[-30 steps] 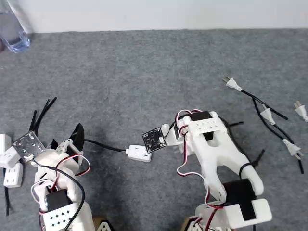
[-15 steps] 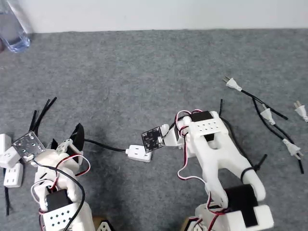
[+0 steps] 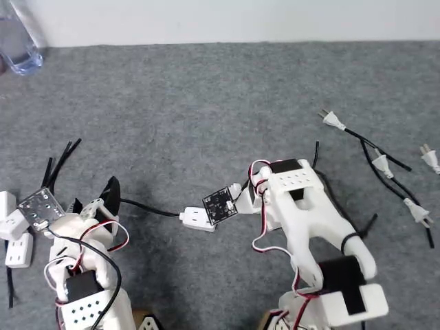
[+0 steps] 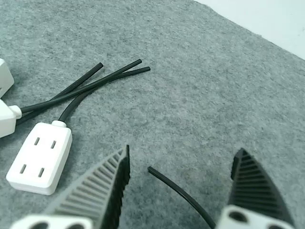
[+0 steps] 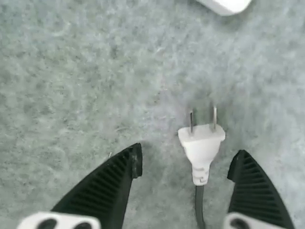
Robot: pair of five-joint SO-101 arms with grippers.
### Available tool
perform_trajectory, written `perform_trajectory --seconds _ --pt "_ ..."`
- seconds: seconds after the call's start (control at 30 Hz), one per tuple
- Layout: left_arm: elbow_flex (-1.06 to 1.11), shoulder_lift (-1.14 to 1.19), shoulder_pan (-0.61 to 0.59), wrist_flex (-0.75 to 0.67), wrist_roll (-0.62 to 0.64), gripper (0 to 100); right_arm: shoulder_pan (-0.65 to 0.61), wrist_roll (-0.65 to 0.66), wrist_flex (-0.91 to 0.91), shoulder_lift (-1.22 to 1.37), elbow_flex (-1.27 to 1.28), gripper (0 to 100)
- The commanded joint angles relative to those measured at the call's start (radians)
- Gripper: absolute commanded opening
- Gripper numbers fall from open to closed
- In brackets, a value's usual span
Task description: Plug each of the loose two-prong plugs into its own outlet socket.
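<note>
**Right tool and plug.** The right tool (image 5: 188,152) is being held spread above the grey table (image 5: 71,71), with nothing gripped. A white two-prong plug (image 5: 201,143) is lying flat on the table between the two fingers, touching neither. Its long axis is running in line with the tool. The prongs are pointing away from the wrist, toward the rounded end of a white outlet socket (image 5: 224,5) just ahead, with a gap between the two. The black cord (image 5: 199,210) is trailing back toward the wrist.

**High view.** The outlet socket (image 3: 196,218) is lying between the arms, its own lead running toward the left arm (image 3: 82,275). Further plugs (image 3: 333,120) are lying well apart at the table's right side.

**Left tool.** The left tool (image 4: 182,155) is likewise being held spread and empty, near a second socket (image 4: 39,157) whose slots are facing up.
</note>
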Motion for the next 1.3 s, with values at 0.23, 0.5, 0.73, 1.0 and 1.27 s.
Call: perform_trajectory --seconds 0.23,0.5,0.73,1.0,1.27 --pt "-0.005 -0.002 0.008 0.002 -0.011 33 -0.007 0.066 -0.028 0.09 -0.107 23.2" --pt "-0.005 -0.002 0.008 0.002 -0.011 33 -0.016 0.061 -0.025 0.2 -0.207 13.8" --pt "-0.005 -0.002 0.008 0.002 -0.011 33 -0.016 0.061 -0.025 0.209 -0.204 14.3" --pt "-0.005 -0.002 0.008 0.002 -0.011 33 0.005 -0.023 -0.03 0.22 -0.201 1.0" --pt "-0.005 -0.003 0.069 0.002 -0.005 33 -0.01 -0.272 0.038 0.196 -0.21 0.8"
